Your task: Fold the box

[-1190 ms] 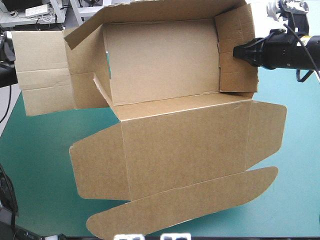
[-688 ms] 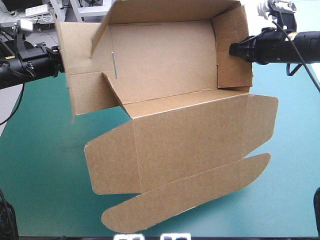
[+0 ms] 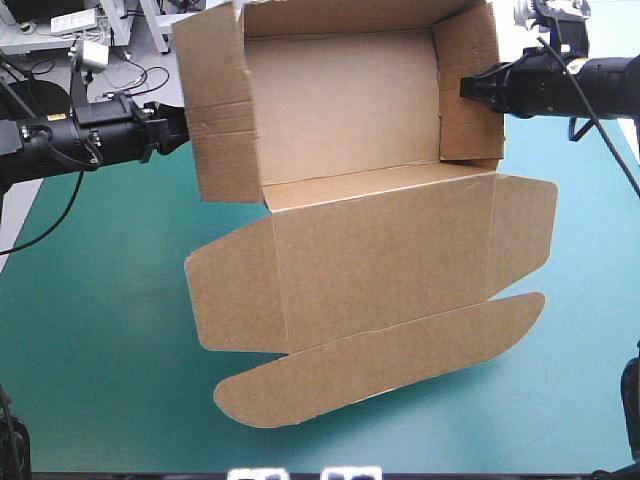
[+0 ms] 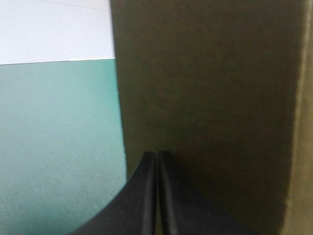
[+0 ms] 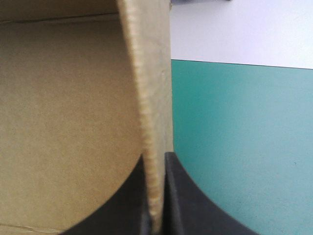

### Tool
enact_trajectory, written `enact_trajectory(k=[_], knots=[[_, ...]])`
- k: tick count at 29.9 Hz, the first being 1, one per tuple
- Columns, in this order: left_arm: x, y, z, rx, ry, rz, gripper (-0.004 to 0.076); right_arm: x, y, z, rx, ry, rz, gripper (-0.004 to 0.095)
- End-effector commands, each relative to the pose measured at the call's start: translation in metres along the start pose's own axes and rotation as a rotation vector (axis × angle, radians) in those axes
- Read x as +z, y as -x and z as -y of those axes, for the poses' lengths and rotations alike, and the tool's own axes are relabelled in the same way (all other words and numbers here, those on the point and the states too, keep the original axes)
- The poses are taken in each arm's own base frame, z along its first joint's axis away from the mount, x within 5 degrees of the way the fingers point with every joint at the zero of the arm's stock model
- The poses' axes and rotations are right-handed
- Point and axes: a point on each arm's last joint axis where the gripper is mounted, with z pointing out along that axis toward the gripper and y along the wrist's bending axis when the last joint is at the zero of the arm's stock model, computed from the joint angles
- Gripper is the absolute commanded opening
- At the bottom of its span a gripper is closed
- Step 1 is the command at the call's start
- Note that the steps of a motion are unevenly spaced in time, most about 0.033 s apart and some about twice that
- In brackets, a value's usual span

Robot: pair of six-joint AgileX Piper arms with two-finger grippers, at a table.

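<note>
Box (image 3: 340, 110) is held in the air above the table (image 3: 90, 330), walls up, lid (image 3: 380, 260) flat. Right gripper (image 5: 155, 164) pinches the right wall (image 3: 470, 130), likely to keep it upright. Left gripper (image 4: 157, 155), closed and empty, presses the left wall (image 3: 220, 110) from outside.

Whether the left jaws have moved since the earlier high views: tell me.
Yes. The left jaws have travelled rightward, away from the table's left edge, up to the box's left wall.

Table cover (image 3: 90, 340): teal-green, I see it from 3 through 6 round to 9 o'clock
Table edge (image 4: 58, 61): straight, I see it in both wrist views
</note>
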Motion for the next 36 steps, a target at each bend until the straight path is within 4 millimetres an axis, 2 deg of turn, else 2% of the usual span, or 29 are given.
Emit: enact_trajectory(k=[1,14,17,21,24,29,36], knots=[[-0.003,0.002,0.034,0.047,-0.105,0.015,0.0,-0.015,0.013,-0.011,0.006,0.032,0.124,-0.0005],[0.004,0.003,0.037,0.085,-0.106,0.04,0.001,-0.004,0.014,-0.009,0.012,0.032,0.13,-0.0005],[0.004,0.004,0.037,0.137,-0.1,0.046,0.0081,0.002,0.014,-0.016,-0.01,0.038,0.132,-0.0005],[0.004,0.006,0.035,0.158,-0.072,0.065,0.0277,0.014,0.012,-0.027,-0.032,0.037,0.121,-0.0005],[0.004,0.007,0.028,0.173,0.002,0.072,0.0372,0.018,0.011,-0.032,-0.036,0.05,0.116,-0.0005],[0.005,0.003,0.026,0.127,0.015,0.033,0.0426,0.021,0.01,-0.035,-0.042,0.056,0.116,-0.0005],[0.005,-0.002,0.029,0.114,-0.022,-0.025,0.0435,0.03,0.009,-0.031,-0.025,0.051,0.099,-0.0005]])
